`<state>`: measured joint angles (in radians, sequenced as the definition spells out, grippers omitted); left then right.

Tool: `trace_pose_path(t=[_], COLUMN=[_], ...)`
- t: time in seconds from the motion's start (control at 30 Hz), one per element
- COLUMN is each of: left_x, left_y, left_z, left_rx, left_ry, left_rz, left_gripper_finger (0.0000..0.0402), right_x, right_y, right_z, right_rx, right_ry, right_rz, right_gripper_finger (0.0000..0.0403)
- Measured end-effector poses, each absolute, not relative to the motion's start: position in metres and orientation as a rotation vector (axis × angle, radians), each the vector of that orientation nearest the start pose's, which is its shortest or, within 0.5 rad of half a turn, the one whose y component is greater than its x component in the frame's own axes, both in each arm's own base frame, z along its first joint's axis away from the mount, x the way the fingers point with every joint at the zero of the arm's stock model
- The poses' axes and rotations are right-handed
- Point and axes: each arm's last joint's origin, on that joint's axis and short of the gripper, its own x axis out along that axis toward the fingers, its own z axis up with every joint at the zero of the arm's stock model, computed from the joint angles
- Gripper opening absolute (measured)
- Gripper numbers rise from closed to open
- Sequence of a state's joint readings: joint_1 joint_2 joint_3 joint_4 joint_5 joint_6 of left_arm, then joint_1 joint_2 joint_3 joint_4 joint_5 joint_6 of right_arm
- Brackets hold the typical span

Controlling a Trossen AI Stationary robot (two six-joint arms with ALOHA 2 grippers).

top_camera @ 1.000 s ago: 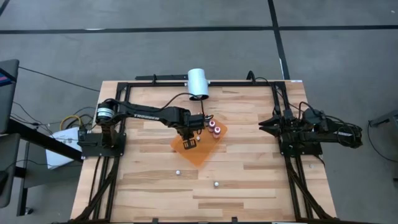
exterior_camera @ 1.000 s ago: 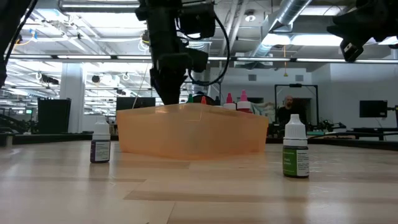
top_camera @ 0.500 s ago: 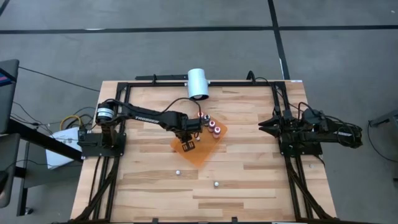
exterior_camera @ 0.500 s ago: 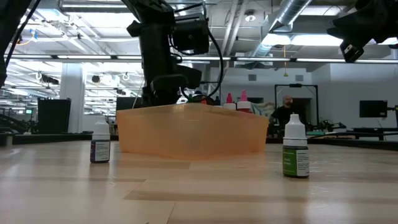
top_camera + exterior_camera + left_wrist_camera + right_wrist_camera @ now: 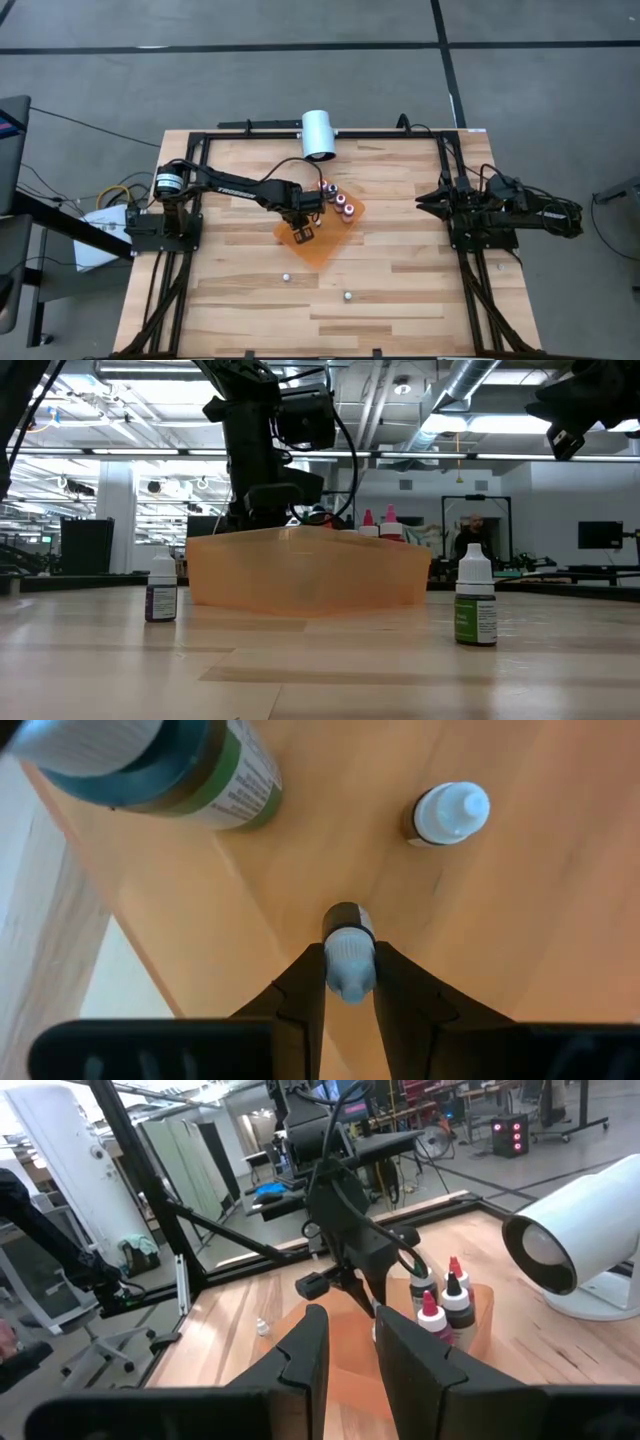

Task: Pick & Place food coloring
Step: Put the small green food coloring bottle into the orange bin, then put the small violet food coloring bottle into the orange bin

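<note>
Near the centre of the high view, the left gripper (image 5: 349,982) is clenched on a small white-capped bottle (image 5: 348,952) over the orange tray (image 5: 322,247), where other bottles (image 5: 343,205) stand at the upper right corner. The bottle should be set down upright and clear of its neighbours before letting go. The right gripper (image 5: 348,1342) waits at the right edge, nearly closed, holding nothing.

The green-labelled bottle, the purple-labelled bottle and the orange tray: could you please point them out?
green-labelled bottle (image 5: 475,619), low view, on its label.
purple-labelled bottle (image 5: 161,600), low view, on its label.
orange tray (image 5: 300,575), low view, on its front wall.
</note>
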<state>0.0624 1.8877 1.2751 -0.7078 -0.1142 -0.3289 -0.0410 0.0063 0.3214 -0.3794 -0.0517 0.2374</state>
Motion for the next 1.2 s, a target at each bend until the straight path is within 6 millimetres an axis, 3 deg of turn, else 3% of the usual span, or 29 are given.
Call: trace_pose_path(t=[0.37, 0.73, 1.0, 1.2], left_x=[0.36, 0.36, 0.368, 0.361], left_y=[0.026, 0.026, 0.026, -0.003], left_z=[0.169, 0.171, 0.216, 0.255], left_rx=[-0.246, -0.237, -0.238, -0.277], left_ry=[1.29, 1.298, 1.345, 1.479], left_rz=[0.367, 0.358, 0.36, 0.275], left_gripper_finger=[0.0066, 0.0142, 0.0155, 0.0155], right_x=[0.067, 0.067, 0.067, 0.067], right_y=[-0.001, -0.001, -0.001, -0.001], right_z=[0.232, 0.232, 0.232, 0.232], right_rx=[0.24, 0.24, 0.24, 0.24], right_ry=[0.066, 0.066, 0.066, 0.067], right_rz=[0.003, 0.003, 0.003, 0.003], right_gripper_finger=[0.0075, 0.0075, 0.0075, 0.0075])
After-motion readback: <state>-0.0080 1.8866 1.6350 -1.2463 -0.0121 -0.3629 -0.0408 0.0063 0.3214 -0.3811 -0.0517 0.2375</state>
